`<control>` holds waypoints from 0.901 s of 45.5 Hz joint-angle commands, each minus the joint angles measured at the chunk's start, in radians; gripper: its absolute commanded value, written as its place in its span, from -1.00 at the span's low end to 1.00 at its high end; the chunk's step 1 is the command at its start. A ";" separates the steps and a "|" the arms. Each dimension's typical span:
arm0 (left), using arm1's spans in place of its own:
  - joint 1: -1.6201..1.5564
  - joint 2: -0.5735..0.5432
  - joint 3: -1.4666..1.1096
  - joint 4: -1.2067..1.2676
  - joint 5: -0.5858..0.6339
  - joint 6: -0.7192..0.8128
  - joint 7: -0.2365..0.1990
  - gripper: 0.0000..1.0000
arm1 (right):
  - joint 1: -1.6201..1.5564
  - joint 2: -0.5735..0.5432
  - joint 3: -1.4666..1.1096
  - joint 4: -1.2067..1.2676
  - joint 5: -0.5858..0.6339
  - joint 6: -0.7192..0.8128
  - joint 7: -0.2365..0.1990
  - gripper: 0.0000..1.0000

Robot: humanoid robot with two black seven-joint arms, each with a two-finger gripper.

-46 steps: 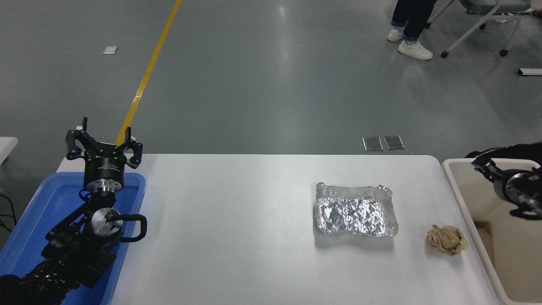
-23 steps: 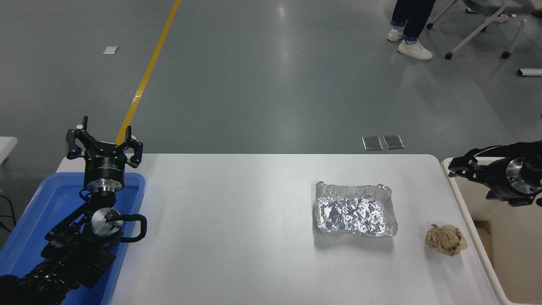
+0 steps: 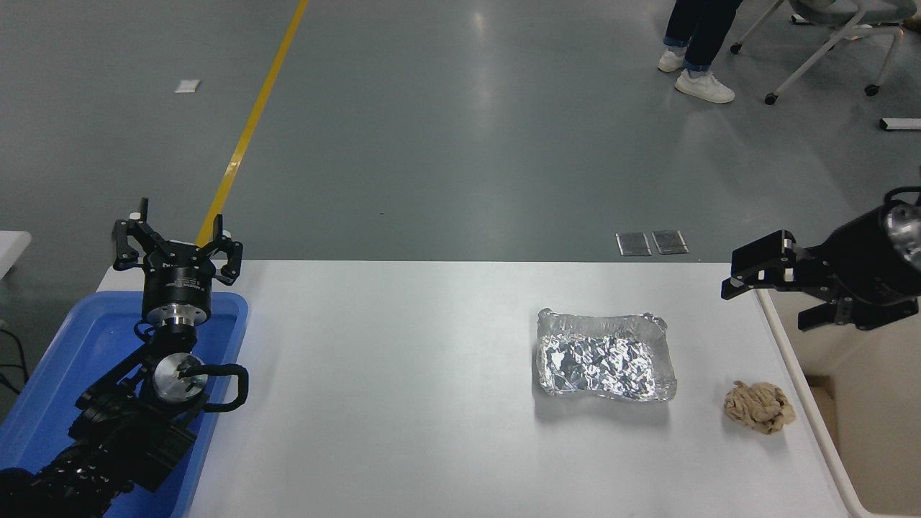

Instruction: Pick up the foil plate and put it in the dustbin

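The foil plate (image 3: 604,356) lies flat on the white table (image 3: 403,396), right of its middle. The cream dustbin (image 3: 800,392) stands off the table's right edge, only partly in view. My right gripper (image 3: 764,307) is open and empty. It hangs above the table's far right corner and the dustbin's rim, up and to the right of the foil plate, well apart from it. My left gripper (image 3: 180,224) is open and empty, parked level, pointing forward, over the blue tray at the far left.
A small crumpled tan paper ball (image 3: 759,407) lies between the foil plate and the dustbin. A blue plastic tray (image 3: 65,360) sits at the left edge under the left arm. A person's legs (image 3: 694,43) and a wheeled chair (image 3: 827,43) are on the floor far behind.
My right gripper has risen out of the dustbin and moved left, toward the table's far right corner. The foil plate, paper ball and left arm have not moved.
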 commanded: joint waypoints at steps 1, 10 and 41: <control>0.001 0.000 0.000 0.000 -0.001 0.000 0.000 0.98 | 0.222 0.011 -0.028 0.066 0.000 0.114 -0.002 1.00; 0.001 0.000 0.000 0.000 -0.001 0.000 0.000 0.98 | 0.298 0.019 -0.031 0.066 0.000 0.114 -0.002 1.00; 0.001 0.000 0.000 0.000 -0.001 0.000 0.000 0.98 | 0.163 0.009 -0.045 0.059 -0.004 0.114 -0.006 1.00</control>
